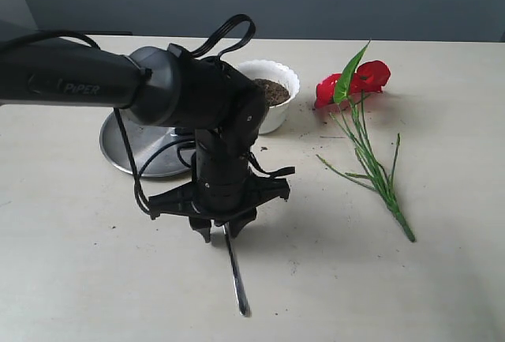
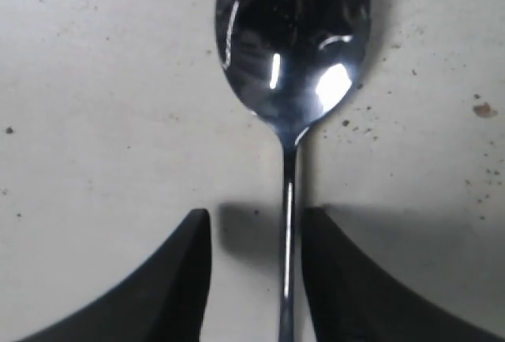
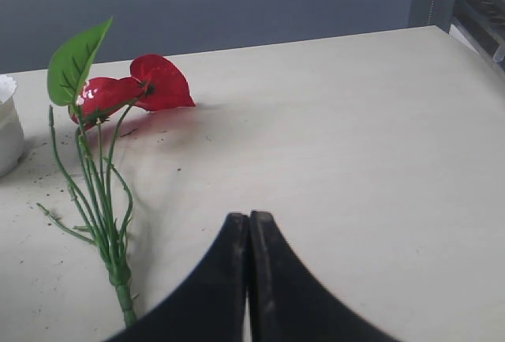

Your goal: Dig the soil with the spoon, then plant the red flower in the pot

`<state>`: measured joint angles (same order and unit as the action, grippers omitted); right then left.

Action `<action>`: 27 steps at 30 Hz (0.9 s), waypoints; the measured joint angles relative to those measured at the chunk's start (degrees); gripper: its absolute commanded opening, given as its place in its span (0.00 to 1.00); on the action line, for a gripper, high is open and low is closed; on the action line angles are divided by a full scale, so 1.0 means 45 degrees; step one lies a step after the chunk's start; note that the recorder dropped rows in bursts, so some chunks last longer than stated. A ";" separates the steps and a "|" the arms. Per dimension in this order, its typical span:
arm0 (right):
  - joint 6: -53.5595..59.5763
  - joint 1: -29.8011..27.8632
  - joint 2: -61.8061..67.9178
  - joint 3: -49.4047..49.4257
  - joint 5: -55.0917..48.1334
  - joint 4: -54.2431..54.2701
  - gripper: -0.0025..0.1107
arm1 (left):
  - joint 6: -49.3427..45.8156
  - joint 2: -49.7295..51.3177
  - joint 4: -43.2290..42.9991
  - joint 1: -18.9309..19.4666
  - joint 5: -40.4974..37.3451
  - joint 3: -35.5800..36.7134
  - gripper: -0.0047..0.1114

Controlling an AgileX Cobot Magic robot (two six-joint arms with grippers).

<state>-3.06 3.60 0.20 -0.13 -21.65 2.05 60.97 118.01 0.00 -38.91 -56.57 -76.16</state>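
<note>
- Straddling the spoon [image 2: 288, 58] at its thin handle, my left pincer [image 2: 256, 216] stands partly open, one finger on each side and neither clamped on the steel.
- I see the spoon lying flat on the counter [image 1: 410, 279]. Its shiny bowl is just past my fingertips, and in the exterior view the handle end pokes out from under my left pincer toward the near edge.
- The soil [image 1: 273, 91] fills the white scalloped pot [image 1: 278, 117], which stands behind my left arm, just beside a round steel plate [image 1: 126, 151].
- The red flower [image 1: 364, 80] lies on its side to the right of the pot, near it but apart, with its long green stems running toward the near edge.
- My right pincer [image 3: 249, 219] is pressed closed with nothing in it, near the flower's stem end.
- Dark crumbs dot the counter around the spoon and pot.
</note>
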 measured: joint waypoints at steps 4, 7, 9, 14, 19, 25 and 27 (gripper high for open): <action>0.0000 0.0000 0.0000 0.0000 0.0000 0.0000 0.02 | 0.0030 0.0000 0.0000 0.0000 0.0458 0.0017 0.36; 0.0000 0.0000 0.0000 0.0000 0.0000 0.0000 0.02 | 0.0030 0.0000 0.0000 0.0000 0.0749 0.0064 0.36; 0.0000 0.0000 0.0000 0.0000 0.0000 0.0000 0.02 | 0.0055 0.0000 0.0110 0.0000 0.0866 0.0170 0.36; 0.0000 0.0000 0.0000 0.0000 0.0000 0.0000 0.02 | 0.0055 -0.0052 0.0201 0.0000 0.1137 0.0480 0.36; 0.0000 0.0000 0.0000 0.0000 0.0000 0.0000 0.02 | 0.0055 -0.0127 0.0290 0.0000 0.1395 0.0666 0.36; 0.0000 0.0000 0.0000 0.0000 0.0000 0.0000 0.02 | 0.0055 -0.0148 0.0377 0.0000 0.1418 0.0696 0.29; 0.0000 0.0000 0.0000 0.0000 0.0000 0.0000 0.02 | 0.0055 -0.0148 0.0444 0.0000 0.1437 0.0696 0.23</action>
<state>-3.06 3.60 0.20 -0.13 -21.65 2.05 61.22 117.34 2.00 -38.91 -50.11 -73.03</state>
